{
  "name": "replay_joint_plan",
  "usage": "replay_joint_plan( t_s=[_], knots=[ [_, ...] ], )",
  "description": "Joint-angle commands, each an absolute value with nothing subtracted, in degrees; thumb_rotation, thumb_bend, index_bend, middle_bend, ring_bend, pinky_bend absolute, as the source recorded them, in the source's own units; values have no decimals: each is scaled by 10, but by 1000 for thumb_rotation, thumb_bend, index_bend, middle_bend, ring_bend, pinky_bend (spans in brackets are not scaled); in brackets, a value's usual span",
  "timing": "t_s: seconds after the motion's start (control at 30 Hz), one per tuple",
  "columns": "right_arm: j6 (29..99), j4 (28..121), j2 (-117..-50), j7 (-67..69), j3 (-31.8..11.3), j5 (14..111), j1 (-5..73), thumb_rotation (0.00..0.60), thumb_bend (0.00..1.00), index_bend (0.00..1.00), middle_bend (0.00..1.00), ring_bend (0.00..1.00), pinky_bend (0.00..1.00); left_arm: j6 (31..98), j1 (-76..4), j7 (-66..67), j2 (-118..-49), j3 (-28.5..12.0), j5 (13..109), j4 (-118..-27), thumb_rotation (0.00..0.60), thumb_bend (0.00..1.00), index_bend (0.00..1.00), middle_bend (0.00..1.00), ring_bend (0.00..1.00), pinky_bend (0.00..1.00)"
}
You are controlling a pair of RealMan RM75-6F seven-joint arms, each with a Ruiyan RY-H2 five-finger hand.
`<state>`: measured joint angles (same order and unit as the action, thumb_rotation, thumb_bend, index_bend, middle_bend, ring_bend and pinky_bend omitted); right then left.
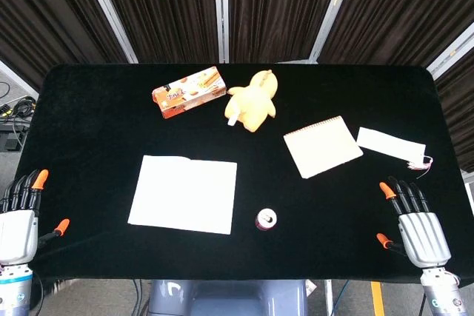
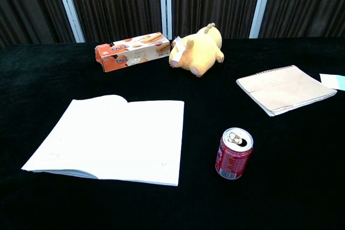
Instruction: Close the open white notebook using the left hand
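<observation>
Head view showed the white notebook (image 1: 184, 194) lying open on the counter (image 1: 89, 109), light and floppy, best lifted at its left page edge; left hand (image 1: 18, 220) empty, fingers spread.

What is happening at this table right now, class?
Nothing is being handled yet. The white notebook lies open on the black table, untouched. The left hand and right hand both hover open above the near edge, holding nothing. A red can, a spiral notepad, a snack box and a yellow plush toy sit around.
</observation>
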<state>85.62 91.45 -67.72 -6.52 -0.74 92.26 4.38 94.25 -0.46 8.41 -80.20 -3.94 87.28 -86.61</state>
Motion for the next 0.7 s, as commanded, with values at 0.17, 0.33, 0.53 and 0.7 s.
replay_joint_plan(
  t_s=[0.17,0.33,0.53,0.7],
  knots=[
    [860,912,-678,-66,-8,923,43,600,13,0,0,0,0,941,-5,86,-803,-39,872,-865,600,177,0,0,0,0],
    [866,915,-676,-62,-8,926,41,600,13,0,0,0,0,942,-4,86,-804,-38,872,-864,600,177,0,0,0,0],
    [866,914,-677,-65,-9,927,42,600,13,0,0,0,0,939,-6,84,-802,-38,874,-864,600,158,0,0,0,0],
    [868,915,-676,-63,-9,924,41,600,12,0,0,0,0,937,-9,89,-804,-36,880,-865,600,108,0,0,0,0]
  ],
)
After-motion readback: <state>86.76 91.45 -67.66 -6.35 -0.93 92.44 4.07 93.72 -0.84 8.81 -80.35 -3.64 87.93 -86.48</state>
